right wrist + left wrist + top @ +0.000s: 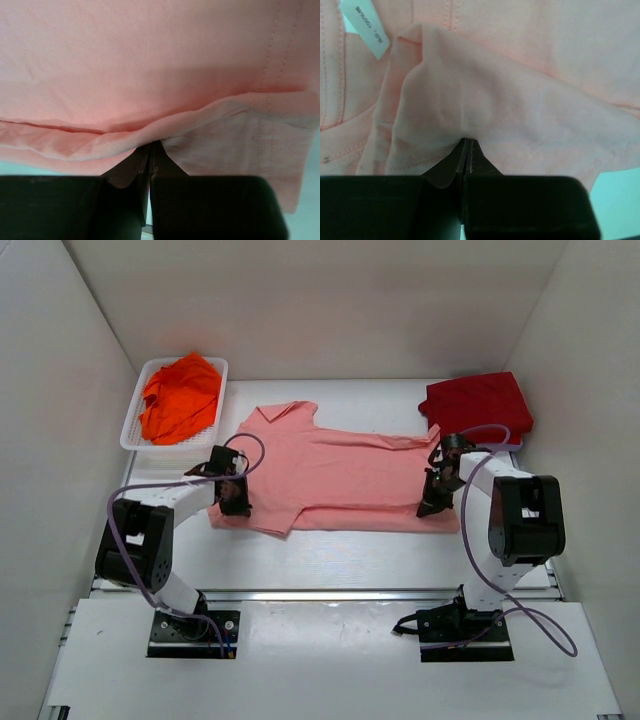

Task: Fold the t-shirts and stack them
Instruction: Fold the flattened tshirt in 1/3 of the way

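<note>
Your left gripper [238, 504] is pinched tight on a fold of the salmon-pink t-shirt [350, 475] at its sleeve end, just right of the white slotted basket [130, 425]. Your right gripper [429, 507] clamps the hem edge the same way, at the end farthest from the basket. Holding both near corners likely lets you carry that long edge over evenly. The bright orange t-shirt [182, 395] sits crumpled in the basket. The dark red t-shirt [478, 402] lies folded well right of it, probably the stack's base.
</note>
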Controlling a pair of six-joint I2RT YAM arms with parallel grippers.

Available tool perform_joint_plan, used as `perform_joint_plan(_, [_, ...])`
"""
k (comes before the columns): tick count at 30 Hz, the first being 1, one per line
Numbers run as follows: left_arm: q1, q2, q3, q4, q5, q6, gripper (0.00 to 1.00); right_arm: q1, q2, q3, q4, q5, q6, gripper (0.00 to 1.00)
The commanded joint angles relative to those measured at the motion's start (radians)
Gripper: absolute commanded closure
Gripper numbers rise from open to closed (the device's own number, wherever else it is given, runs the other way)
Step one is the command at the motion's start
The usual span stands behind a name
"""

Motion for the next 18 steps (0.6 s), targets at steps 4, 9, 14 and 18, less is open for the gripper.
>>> perform_joint_plan(4, [-0.046,-0.143,-0.151,-0.14,0.049,0.008,0.97,-0.013,-0.081,-0.115,-0.109,0.038,-0.021,1.0])
perform_joint_plan(9, [-0.058,-0.312,-0.175,-0.175,0.049,-0.012,0.94,-0.012,-0.161,-0.188,-0.12,0.052,-0.023,1.0])
perform_joint_plan(14, [-0.012,-0.398,-0.126,-0.207,0.063,-0.015,0.84,0.021,-0.224,-0.188,-0.107,0.023,-0.04,1.0])
perform_joint_plan(18, [0.0,-0.449,-0.092,-0.203,-0.003,-0.024,0.8,0.08,-0.256,-0.152,-0.094,0.0,-0.02,1.0])
